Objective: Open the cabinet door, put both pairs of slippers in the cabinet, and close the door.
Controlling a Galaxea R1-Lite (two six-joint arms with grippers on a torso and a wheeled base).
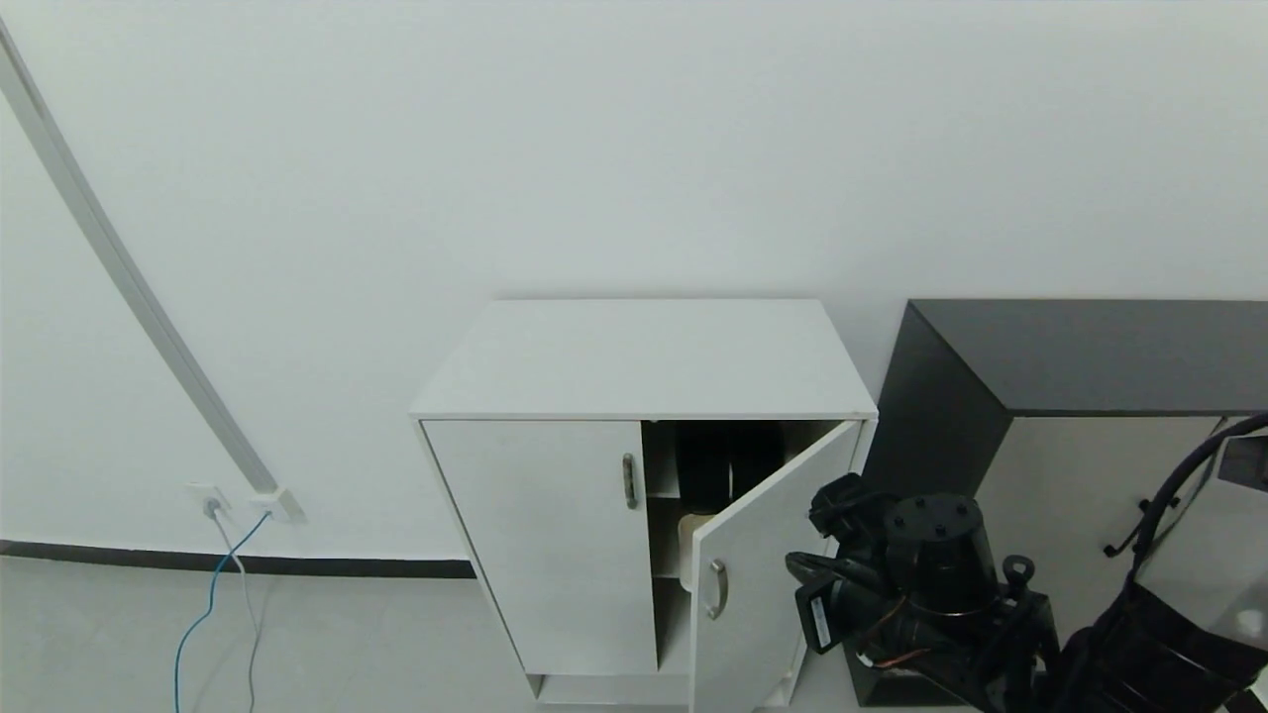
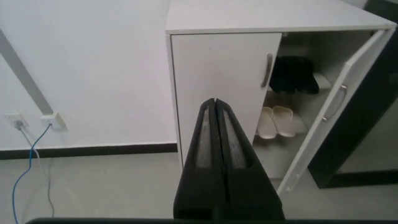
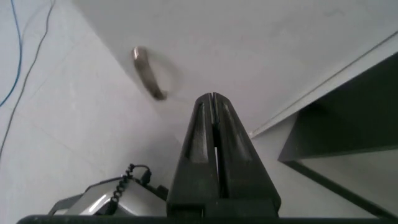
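- Left tool [image 2: 214,109] has its two fingers pressed flat together with nothing between them; I see it hanging in the air in front of the cabinet [image 2: 273,18], well apart from it and above the floor [image 2: 93,186].
- Right tool [image 3: 213,102] is also closed and empty. It points at the outer face of the right door [image 3: 261,43], near the door's handle [image 3: 148,73]. I cannot tell whether the tips touch the panel.
- From the head camera, my right arm [image 1: 921,574] sits low on the right, just beside the right door [image 1: 763,574].
- The white cabinet [image 1: 644,361] stands against the far wall [image 1: 634,149]. Its left door [image 1: 540,535] is shut, and its right door is swung partway out toward me, with the curved handle [image 1: 717,588] near the free edge.
- Through the gap I see the black slippers [image 1: 728,460] on the upper shelf and the pale slippers [image 1: 693,540] on the shelf below.
- The left wrist camera shows both pairs side by side on their shelves: the black slippers [image 2: 295,74] above and the pale slippers [image 2: 277,121] beneath.
- A dark unit [image 1: 991,366] stands just right of the cabinet.
- Far left, a wall socket [image 1: 210,500] holds a plug, and a blue cable [image 1: 203,604] trails down onto the floor.
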